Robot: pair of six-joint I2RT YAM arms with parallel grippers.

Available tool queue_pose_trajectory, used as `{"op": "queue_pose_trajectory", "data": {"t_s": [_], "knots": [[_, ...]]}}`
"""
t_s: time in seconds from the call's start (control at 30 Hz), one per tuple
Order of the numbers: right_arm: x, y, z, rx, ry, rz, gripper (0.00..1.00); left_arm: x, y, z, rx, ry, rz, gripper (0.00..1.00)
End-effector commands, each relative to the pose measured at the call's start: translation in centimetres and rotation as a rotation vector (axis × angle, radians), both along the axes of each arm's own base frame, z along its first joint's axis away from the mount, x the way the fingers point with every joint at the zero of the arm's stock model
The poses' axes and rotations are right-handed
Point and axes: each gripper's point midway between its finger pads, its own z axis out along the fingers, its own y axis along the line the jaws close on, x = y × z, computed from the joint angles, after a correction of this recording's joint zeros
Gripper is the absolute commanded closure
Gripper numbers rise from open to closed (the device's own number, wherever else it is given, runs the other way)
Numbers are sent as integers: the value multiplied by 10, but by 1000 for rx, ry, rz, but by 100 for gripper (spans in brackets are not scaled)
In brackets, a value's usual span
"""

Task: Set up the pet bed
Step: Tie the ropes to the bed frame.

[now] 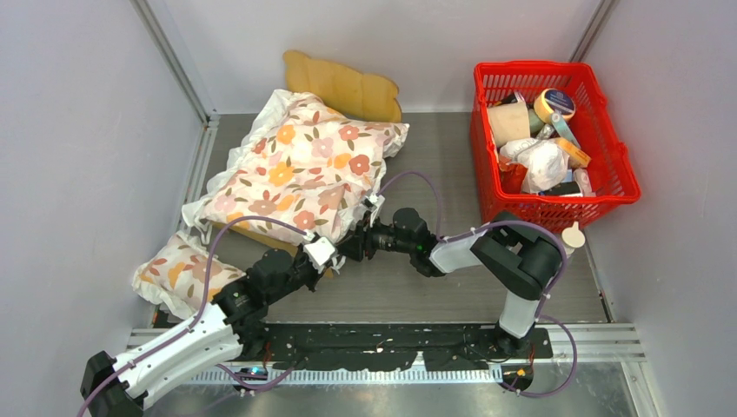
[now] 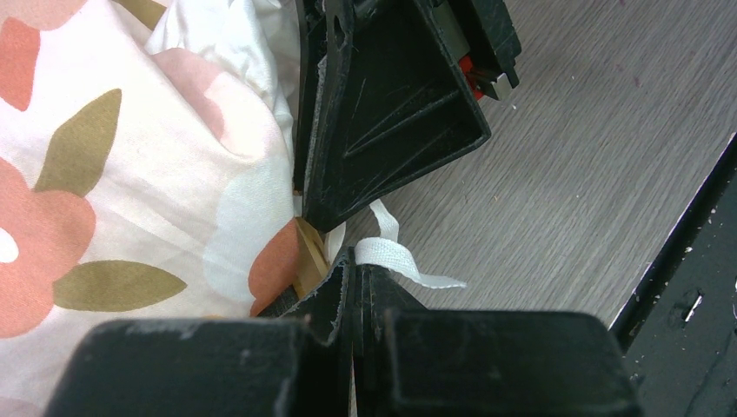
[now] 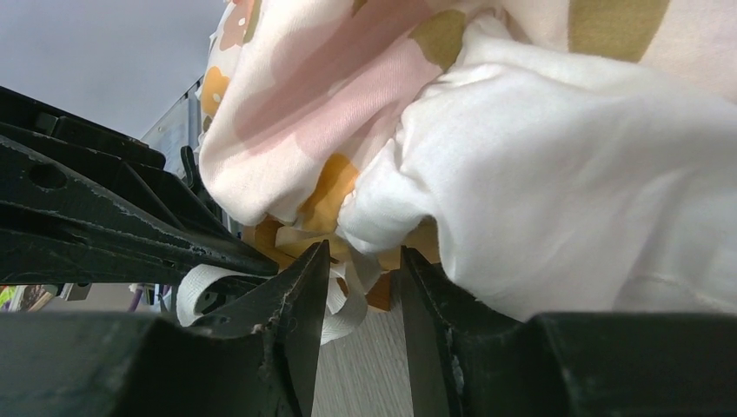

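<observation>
Light-wood scalloped pet bed frame (image 1: 343,87) lies at eleven o'clock beneath the white floral-print cushion (image 1: 304,165); left gripper (image 2: 355,265) pinches its white fabric tie (image 2: 391,256), seemingly so the right gripper (image 3: 361,269), jaws parted, can take it

Bright red, in open lattice: the basket (image 1: 608,156). Inside the basket, a yellow tape roll (image 1: 554,104) with a dark blue face. Just left of the basket, grey wood-grain table (image 1: 452,148). Farther left, white cushion (image 1: 304,169) printed with orange, coral and pink flowers and olive leaves. Level with the basket, honey-tan pet bed headboard (image 1: 348,87). Far left of the basket and nearer, small pillow (image 1: 178,274) in the same floral print. Nearer than the basket, black left arm (image 1: 191,343) and right arm (image 1: 513,256), both with white shells, trailing purple cables (image 1: 408,173). Well left of the basket, plain white ribbon (image 2: 387,256).
</observation>
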Motion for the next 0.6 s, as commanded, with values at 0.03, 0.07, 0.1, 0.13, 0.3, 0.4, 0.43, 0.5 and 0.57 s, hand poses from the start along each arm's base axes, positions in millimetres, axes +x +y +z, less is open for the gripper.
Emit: {"op": "queue_pose_trajectory", "data": {"t_s": [0.03, 0.07, 0.1, 0.13, 0.3, 0.4, 0.43, 0.5, 0.57], "knots": [[0, 5, 8, 42, -27, 24, 58, 7, -11, 47, -99, -97, -14, 100], [-1, 5, 8, 49, -25, 26, 58, 7, -11, 47, -100, -98, -14, 100], [-1, 6, 7, 49, -23, 30, 58, 7, -11, 46, -100, -97, -14, 100], [-1, 6, 7, 50, -23, 31, 58, 7, -11, 47, -100, -99, -14, 100], [-2, 4, 1, 30, -20, 29, 59, 8, -12, 47, -100, -97, -14, 100], [-3, 3, 2, 36, -25, 32, 64, 9, -12, 46, -105, -97, -11, 100], [-4, 4, 4, 42, -31, 36, 66, 9, -13, 46, -108, -98, -12, 100], [-5, 4, 9, 56, -40, 35, 77, 9, -13, 46, -109, -97, -11, 100], [-5, 4, 11, 50, -47, 25, 91, 9, -14, 45, -108, -96, -12, 100]]}}
